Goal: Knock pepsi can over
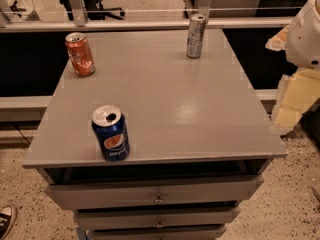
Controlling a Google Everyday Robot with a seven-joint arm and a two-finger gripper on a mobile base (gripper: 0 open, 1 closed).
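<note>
Claw sat off past the table's back right corner, a white rounded body with two fingers, well apart from every can and touching none. Spread or pressed together? Spread. Pepsi can stood upright near the front left corner, just back from the front edge, long axis straight up, silver top with its dark opening facing up, logo facing the front edge. Dark blue, round red-white-blue logo, white lettering below. Orange can stood by the back left corner, silver can along the back edge.
</note>
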